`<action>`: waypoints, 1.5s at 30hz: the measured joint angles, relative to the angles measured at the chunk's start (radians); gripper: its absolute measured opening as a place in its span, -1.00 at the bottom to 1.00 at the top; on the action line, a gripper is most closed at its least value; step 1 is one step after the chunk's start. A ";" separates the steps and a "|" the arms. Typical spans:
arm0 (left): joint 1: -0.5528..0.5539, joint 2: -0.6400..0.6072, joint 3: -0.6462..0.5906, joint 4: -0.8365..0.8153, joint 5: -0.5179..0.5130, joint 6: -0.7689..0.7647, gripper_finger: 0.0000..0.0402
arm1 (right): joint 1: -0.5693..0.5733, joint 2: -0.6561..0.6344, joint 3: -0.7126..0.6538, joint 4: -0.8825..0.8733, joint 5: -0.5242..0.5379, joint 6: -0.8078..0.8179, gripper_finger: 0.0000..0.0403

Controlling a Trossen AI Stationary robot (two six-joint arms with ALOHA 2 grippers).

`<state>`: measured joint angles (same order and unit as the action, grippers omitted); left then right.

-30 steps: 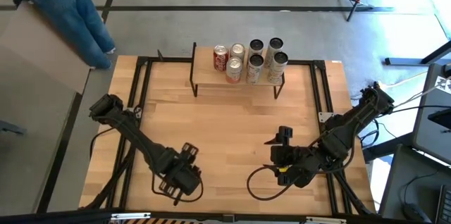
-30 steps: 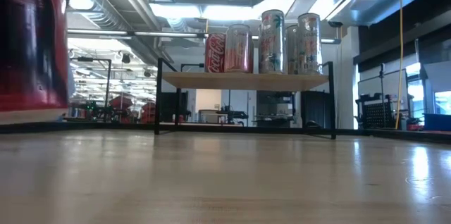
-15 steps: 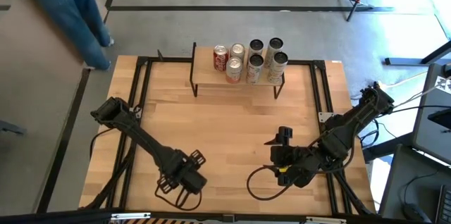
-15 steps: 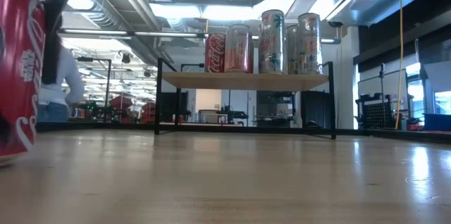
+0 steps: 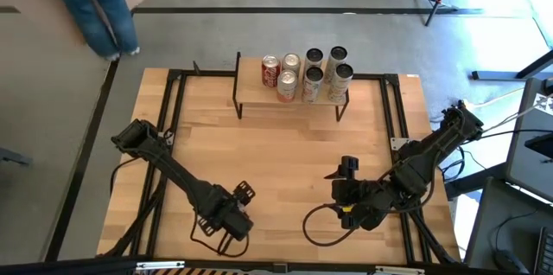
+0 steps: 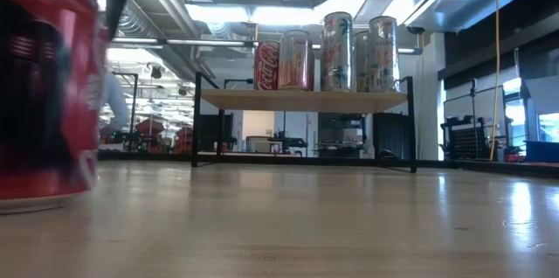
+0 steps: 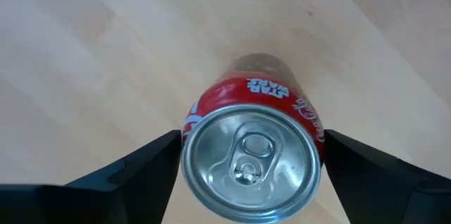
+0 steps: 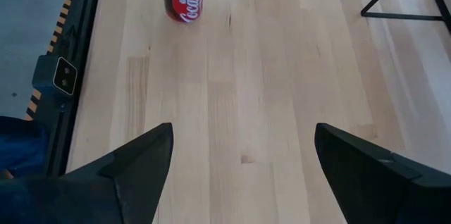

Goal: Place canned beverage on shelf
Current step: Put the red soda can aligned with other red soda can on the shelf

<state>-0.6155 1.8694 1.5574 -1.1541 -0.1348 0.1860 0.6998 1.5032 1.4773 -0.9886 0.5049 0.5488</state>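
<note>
A red Coca-Cola can [image 7: 251,155] stands upright on its base on the wooden table, near the near-left corner; it fills the left of the low view [image 6: 44,86] and shows far off in the right wrist view [image 8: 183,0]. My left gripper [image 5: 226,217] points straight down over it, open, one finger [image 7: 151,157] on each side of the can's upper part. The shelf [image 6: 301,100] stands at the table's far edge with several cans [image 5: 307,74] on its board. My right gripper [image 5: 346,169] waits open above the table's near right, holding nothing. My left gripper's fingers come from above and stand close against two opposite sides of the can near its top rim [image 7: 189,134]. Whether they touch the can, I cannot tell. The can rests upright on the table.
Bare table lies between the can and the shelf. Black frame rails [image 5: 168,119] run along the table's edges. A cable loop [image 5: 321,227] lies by the right arm. A person's legs [image 5: 95,7] show on the floor beyond the far-left corner.
My left gripper has sunk a little and rolled about its pointing line. The can, which hung clear of the table a second ago and then showed tilted, now stands upright on the table. The person has walked farther from the table.
</note>
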 joint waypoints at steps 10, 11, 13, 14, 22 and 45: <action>0.000 -0.004 0.000 0.001 -0.038 -0.141 0.63 | 0.000 0.000 0.000 0.000 0.001 -0.003 0.65; -0.002 -0.009 0.000 -0.007 -0.034 -0.169 0.63 | 0.000 0.000 0.000 0.000 0.001 -0.003 0.65; -0.011 -0.027 0.000 -0.010 -0.033 -0.226 0.63 | 0.000 0.000 0.000 0.000 0.002 -0.003 0.65; -0.016 -0.038 0.000 -0.008 -0.034 -0.256 0.63 | 0.000 0.000 0.000 0.000 0.002 -0.003 0.65; -0.040 -0.093 0.057 -0.016 -0.037 -0.724 0.63 | 0.000 0.000 0.000 0.001 0.002 -0.003 0.65; -0.036 -0.098 0.080 -0.100 -0.024 -1.927 0.63 | 0.001 0.000 0.000 -0.010 -0.005 -0.058 0.65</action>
<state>-0.6512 1.7718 1.6371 -1.2536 -0.1592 -1.7406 0.7010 1.5032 1.4773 -0.9981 0.4998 0.4909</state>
